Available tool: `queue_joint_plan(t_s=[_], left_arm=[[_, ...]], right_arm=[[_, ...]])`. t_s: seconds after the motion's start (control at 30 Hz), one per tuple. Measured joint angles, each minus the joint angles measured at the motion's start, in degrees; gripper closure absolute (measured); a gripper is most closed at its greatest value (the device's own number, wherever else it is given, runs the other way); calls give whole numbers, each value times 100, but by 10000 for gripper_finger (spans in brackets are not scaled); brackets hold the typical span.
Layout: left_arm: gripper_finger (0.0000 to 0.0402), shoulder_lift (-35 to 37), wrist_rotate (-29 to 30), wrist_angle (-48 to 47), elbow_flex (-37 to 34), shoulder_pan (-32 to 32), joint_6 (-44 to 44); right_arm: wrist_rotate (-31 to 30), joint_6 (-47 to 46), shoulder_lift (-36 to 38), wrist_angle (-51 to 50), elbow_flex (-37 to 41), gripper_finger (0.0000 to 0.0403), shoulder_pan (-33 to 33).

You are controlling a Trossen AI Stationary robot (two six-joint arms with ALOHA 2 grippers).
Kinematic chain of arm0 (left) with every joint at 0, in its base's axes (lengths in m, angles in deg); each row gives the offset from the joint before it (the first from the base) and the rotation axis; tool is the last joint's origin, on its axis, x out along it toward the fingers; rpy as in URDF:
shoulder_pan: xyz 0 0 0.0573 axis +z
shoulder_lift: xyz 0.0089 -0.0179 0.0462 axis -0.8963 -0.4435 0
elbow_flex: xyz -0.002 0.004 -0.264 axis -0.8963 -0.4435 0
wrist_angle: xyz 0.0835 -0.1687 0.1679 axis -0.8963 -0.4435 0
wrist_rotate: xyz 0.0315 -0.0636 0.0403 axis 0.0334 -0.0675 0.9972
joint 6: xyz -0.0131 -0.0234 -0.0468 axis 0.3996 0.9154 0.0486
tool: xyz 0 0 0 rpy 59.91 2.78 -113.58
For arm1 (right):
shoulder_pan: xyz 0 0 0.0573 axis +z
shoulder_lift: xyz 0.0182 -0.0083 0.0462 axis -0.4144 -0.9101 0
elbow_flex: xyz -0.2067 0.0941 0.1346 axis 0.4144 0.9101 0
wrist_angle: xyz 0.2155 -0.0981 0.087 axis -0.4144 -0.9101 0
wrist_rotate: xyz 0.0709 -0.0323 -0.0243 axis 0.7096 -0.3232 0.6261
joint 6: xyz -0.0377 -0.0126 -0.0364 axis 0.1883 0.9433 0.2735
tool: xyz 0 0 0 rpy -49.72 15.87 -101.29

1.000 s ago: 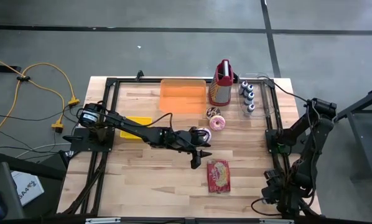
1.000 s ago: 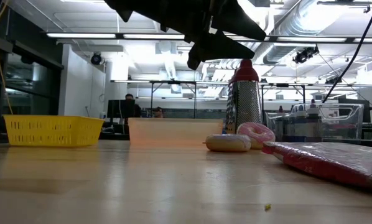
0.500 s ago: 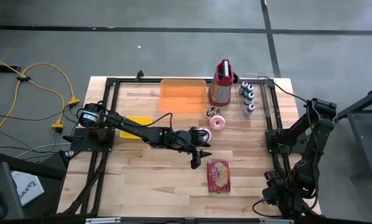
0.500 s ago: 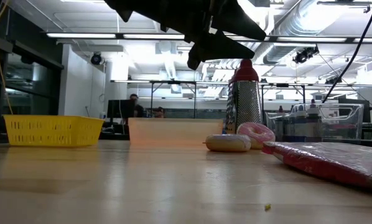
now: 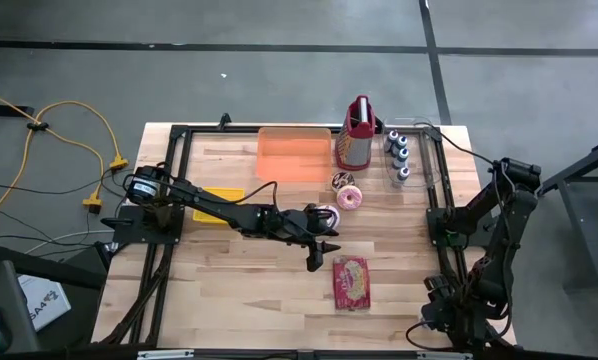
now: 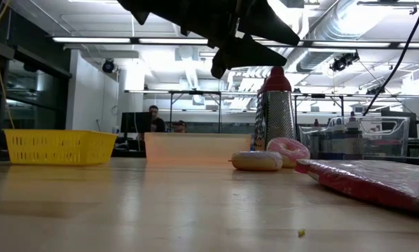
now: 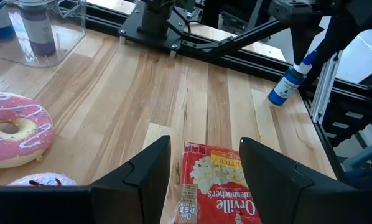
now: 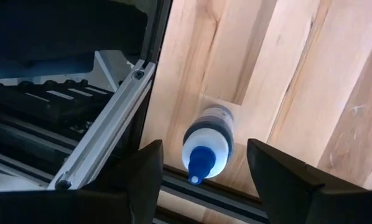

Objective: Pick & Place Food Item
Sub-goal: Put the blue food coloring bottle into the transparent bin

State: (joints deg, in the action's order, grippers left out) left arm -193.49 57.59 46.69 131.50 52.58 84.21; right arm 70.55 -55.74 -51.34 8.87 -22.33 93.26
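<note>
Red popcorn bag (image 7: 218,186) — reads "Orville", with "RED" partly visible.

We see a grey concrete floor (image 5: 279,70) around the wooden table (image 5: 239,270), and bright ceiling strip lights (image 6: 125,40) beyond.

A grater (image 5: 356,138) with a red handle stands upright at the far edge of the bench (image 5: 239,285), just beside an orange tray (image 5: 294,155). A yellow basket (image 5: 217,205) sits toward the left side. Small bottles (image 5: 398,153) stand in a clear container by the grater. A yellow cable (image 5: 74,125) lies on the floor.
</note>
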Motion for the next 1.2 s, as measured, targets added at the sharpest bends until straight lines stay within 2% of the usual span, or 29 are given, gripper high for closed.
queue_joint_plan(t_s=[0.83,1.1,1.2], left_arm=[[215,0,-1,0,0,-109,0],[215,0,-1,0,0,-109,0],[215,0,-1,0,0,-109,0]], right_arm=[[-394,-50,-2,13,0,184,175],[-346,-28,-2,13,0,184,175],[-91,-59,-2,12,0,184,147]])
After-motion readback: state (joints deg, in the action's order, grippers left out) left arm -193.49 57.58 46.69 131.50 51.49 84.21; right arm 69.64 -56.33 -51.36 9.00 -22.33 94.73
